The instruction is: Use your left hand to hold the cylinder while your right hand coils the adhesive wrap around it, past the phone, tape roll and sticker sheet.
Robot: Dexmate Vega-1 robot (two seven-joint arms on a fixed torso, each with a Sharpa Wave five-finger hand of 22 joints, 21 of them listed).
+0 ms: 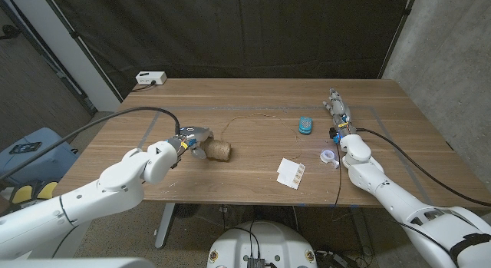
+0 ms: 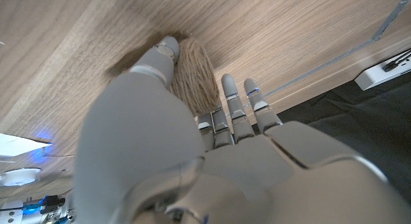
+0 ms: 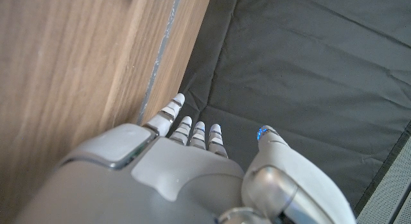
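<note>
The cylinder (image 1: pixel 219 151), wound in brown fibrous wrap, lies on its side left of the table's middle. My left hand (image 1: pixel 186 140) grips it from the left end. In the left wrist view the thumb (image 2: pixel 162 52) presses one side of the cylinder (image 2: pixel 194 73) and the fingers (image 2: pixel 236 103) reach along the other. A thin loose strand of wrap (image 1: pixel 245 120) trails from the cylinder toward the table's middle. My right hand (image 1: pixel 336 108) is far right, fingers straight and pointing to the far edge, holding nothing; in the right wrist view this hand (image 3: pixel 192 166) is by the table's edge.
A small blue phone (image 1: pixel 306 125) lies left of my right hand. The tape roll (image 1: pixel 330 156) and the white sticker sheet (image 1: pixel 291 173) lie nearer the front edge, right of the middle. A white box (image 1: pixel 150 78) sits at the far left corner.
</note>
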